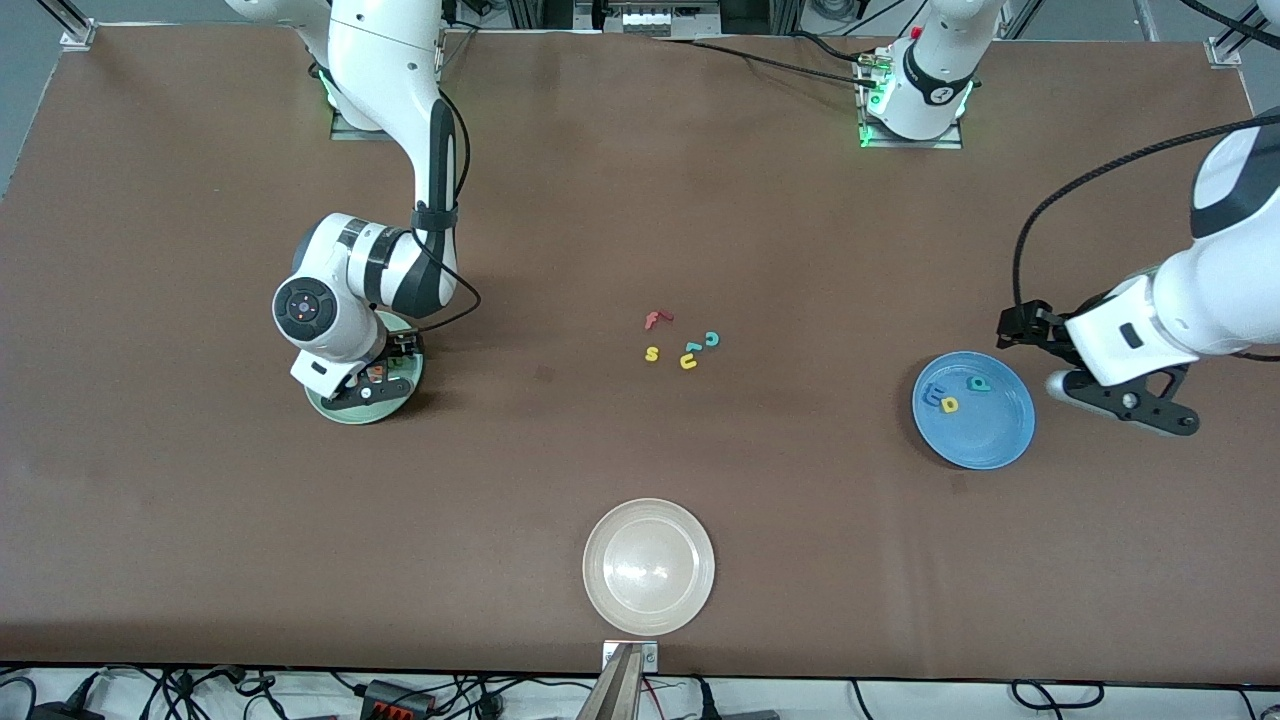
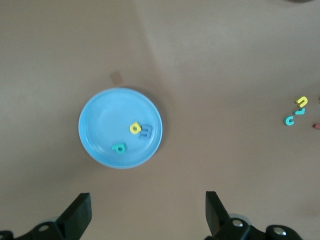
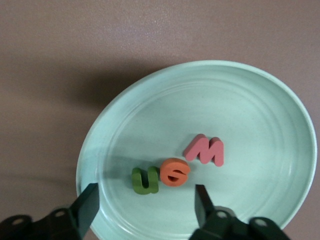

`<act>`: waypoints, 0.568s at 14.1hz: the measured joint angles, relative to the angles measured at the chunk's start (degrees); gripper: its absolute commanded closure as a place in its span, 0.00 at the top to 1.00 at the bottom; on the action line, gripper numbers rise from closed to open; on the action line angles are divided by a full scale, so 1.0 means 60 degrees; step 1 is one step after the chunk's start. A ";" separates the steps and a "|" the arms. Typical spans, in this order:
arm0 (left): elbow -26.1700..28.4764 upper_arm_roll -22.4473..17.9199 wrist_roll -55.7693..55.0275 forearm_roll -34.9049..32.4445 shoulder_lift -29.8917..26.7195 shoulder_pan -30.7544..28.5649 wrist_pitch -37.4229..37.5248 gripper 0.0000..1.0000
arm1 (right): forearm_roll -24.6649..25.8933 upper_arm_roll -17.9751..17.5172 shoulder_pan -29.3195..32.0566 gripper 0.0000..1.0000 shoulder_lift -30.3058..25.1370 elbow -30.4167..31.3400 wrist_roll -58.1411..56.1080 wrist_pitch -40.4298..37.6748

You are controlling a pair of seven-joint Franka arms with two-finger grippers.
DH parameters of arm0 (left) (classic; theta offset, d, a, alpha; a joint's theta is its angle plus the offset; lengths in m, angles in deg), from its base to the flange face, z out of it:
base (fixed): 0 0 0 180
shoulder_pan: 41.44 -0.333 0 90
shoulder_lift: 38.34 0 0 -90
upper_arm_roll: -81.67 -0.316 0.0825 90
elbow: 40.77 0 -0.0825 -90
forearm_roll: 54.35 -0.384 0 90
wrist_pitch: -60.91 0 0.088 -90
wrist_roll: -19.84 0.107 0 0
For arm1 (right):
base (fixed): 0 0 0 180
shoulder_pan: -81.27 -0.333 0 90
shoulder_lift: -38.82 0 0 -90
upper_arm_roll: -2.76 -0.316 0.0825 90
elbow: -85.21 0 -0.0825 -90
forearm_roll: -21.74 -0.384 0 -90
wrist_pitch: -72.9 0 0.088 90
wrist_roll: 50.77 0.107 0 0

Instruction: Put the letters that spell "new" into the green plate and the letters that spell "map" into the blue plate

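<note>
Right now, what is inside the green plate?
Three letters lie in the green plate: olive n, orange e, pink w. The open right gripper over it hides most of it in the front view.

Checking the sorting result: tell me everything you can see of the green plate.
The green plate is round, pale mint, shallow, with a raised rim and faint rings, smooth like plastic. It sits flat on the brown table at the right arm's end. Inside lie the olive "n", orange "e" and pink "w", side by side.
</note>
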 measured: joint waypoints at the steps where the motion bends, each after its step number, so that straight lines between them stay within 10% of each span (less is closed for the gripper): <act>1: -0.0034 -0.1162 0.0009 0.0823 -0.0510 0.0523 -0.0005 1.00 | -0.0003 0.0004 0.0000 1.00 -0.0003 -0.0015 0.0000 0.0005; 8: 0.0821 -0.8380 -0.0031 0.3726 -0.3401 0.5534 -0.0989 1.00 | 0.0131 -0.0423 0.0859 1.00 -0.0425 -0.0883 0.0076 -0.0002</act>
